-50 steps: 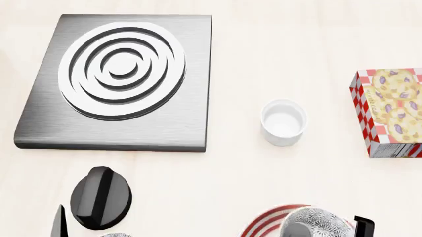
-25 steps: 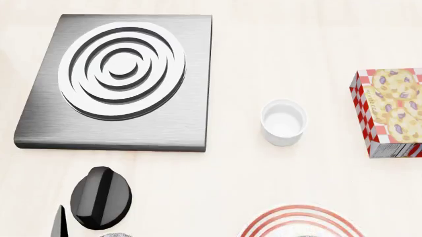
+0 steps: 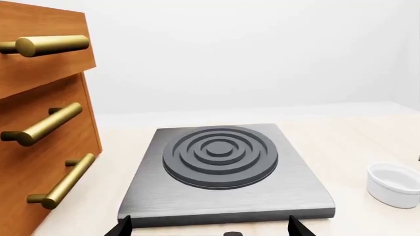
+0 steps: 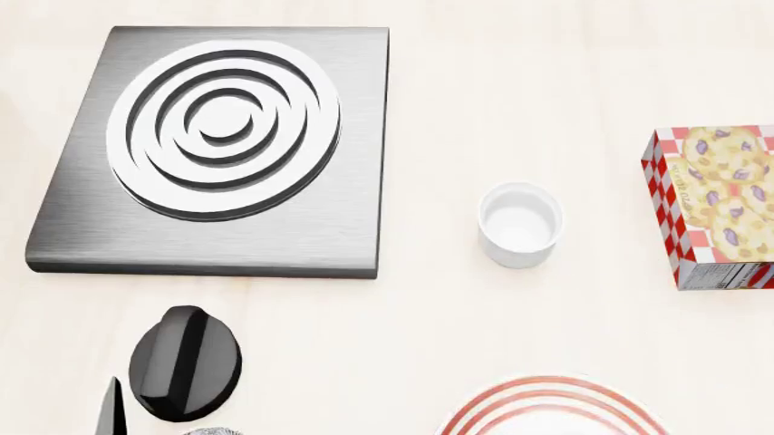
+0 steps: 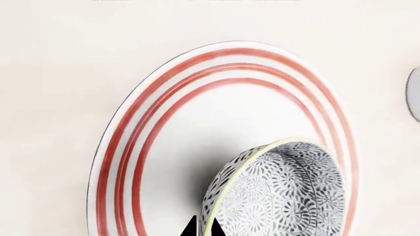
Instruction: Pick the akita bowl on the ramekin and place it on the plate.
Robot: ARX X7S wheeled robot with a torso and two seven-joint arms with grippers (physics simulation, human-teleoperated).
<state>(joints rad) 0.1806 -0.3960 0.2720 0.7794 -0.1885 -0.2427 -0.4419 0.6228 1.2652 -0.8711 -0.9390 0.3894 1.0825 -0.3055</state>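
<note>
The akita bowl (image 5: 282,191) shows only in the right wrist view, speckled grey-black with a pale yellowish rim. It hangs tilted over the plate (image 5: 164,128), a wide white disc with red rings, and throws a shadow on it. My right gripper (image 5: 206,228) is shut on the bowl's rim, one dark fingertip on each side of the wall. The ramekin (image 4: 520,225) stands alone as a plain white cup, also at the edge of the left wrist view (image 3: 394,184). My left gripper (image 3: 208,228) is open, its tips wide apart in front of the stove plate.
A grey stove plate (image 4: 217,145) with raised rings lies at the back left. A black knob (image 4: 184,362) sits in front of it. A cookie box (image 4: 713,208) stands at the right. Wooden drawers with brass handles (image 3: 46,123) rise beside the stove plate.
One second ago the bowl and the right gripper showed at the head view's bottom edge over the plate. They have since dropped out of that view. The left arm has not moved.
</note>
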